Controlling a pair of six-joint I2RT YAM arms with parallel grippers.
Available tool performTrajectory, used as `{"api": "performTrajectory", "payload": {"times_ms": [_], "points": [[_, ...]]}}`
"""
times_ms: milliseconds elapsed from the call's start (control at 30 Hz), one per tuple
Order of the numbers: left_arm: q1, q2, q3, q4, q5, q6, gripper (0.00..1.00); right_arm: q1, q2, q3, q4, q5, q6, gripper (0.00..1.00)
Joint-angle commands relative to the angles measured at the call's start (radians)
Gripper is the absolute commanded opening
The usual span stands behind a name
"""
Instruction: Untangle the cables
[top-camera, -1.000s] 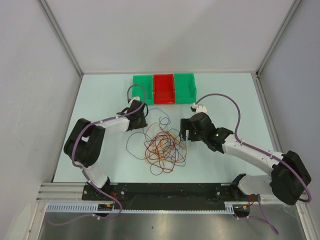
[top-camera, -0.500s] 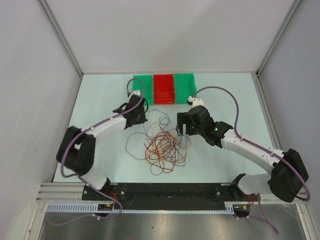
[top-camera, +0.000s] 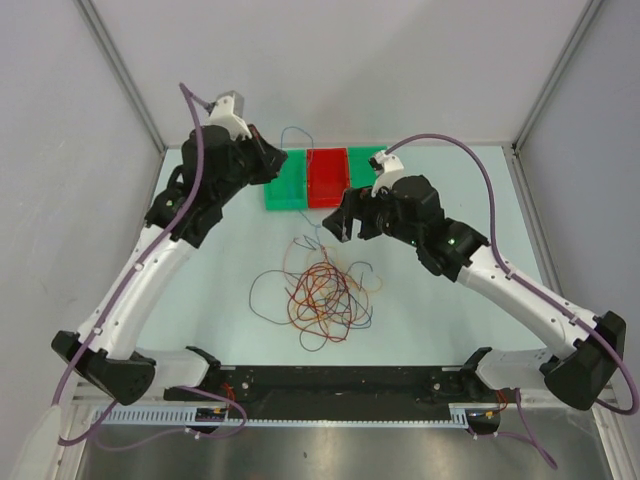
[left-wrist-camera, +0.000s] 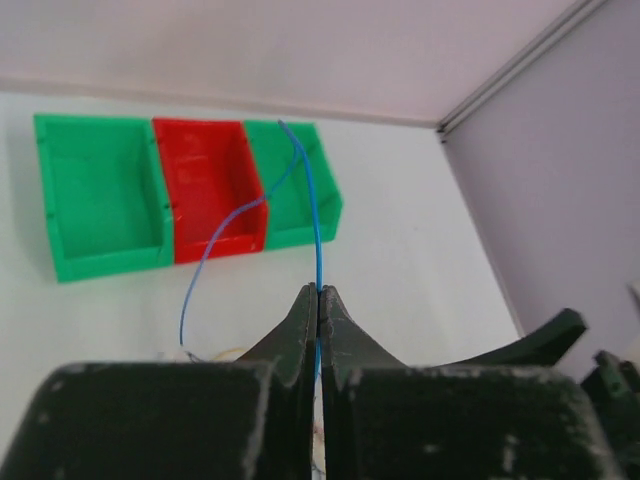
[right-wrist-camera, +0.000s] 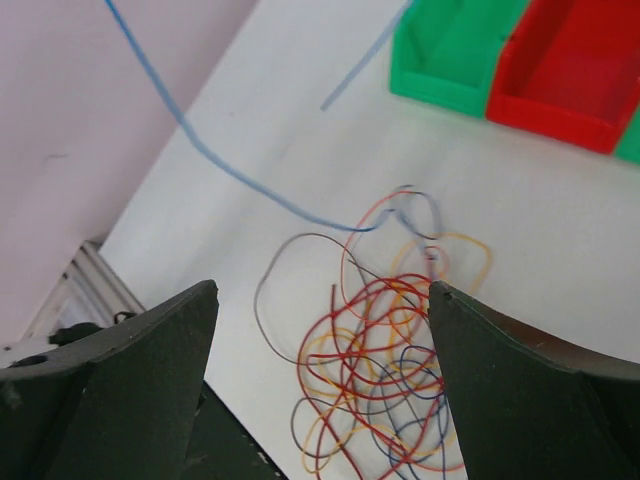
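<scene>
The cables (top-camera: 322, 296) lie as a tangle of red, orange, yellow, blue and brown loops in the middle of the white table. My left gripper (top-camera: 276, 161) is raised high by the bins and is shut on a blue cable (top-camera: 298, 131). In the left wrist view the blue cable (left-wrist-camera: 318, 215) rises from the shut jaws (left-wrist-camera: 320, 292) and loops back down toward the pile. My right gripper (top-camera: 339, 226) is open and empty, hovering just behind the tangle. In the right wrist view the tangle (right-wrist-camera: 390, 365) lies below the open jaws (right-wrist-camera: 320, 290), and the slack blue cable (right-wrist-camera: 230, 166) crosses above.
A row of three bins stands at the back of the table: a green bin (top-camera: 286, 186), a red bin (top-camera: 328, 178) and a second green bin (top-camera: 362, 160). Grey walls enclose the table on three sides. A black rail (top-camera: 330, 380) runs along the near edge.
My left arm has risen and swung back toward the bins, lifting the blue cable up out of the pile. My right gripper has moved left and back, staying open.
</scene>
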Motion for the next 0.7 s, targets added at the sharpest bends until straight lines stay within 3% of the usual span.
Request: {"api": "performTrajectory", "payload": {"times_ms": [0, 233, 667], "points": [[-0.005, 0.007, 0.175, -0.096, 0.110, 0.021, 0.00, 0.014, -0.032, 0.067, 0.101, -0.134, -0.018, 0.91], [-0.005, 0.094, 0.391, -0.170, 0.150, 0.021, 0.00, 0.056, -0.009, 0.126, 0.136, -0.122, -0.066, 0.90], [-0.003, 0.074, 0.330, -0.148, 0.162, 0.020, 0.00, 0.105, 0.092, 0.153, 0.142, -0.040, -0.135, 0.89]]}}
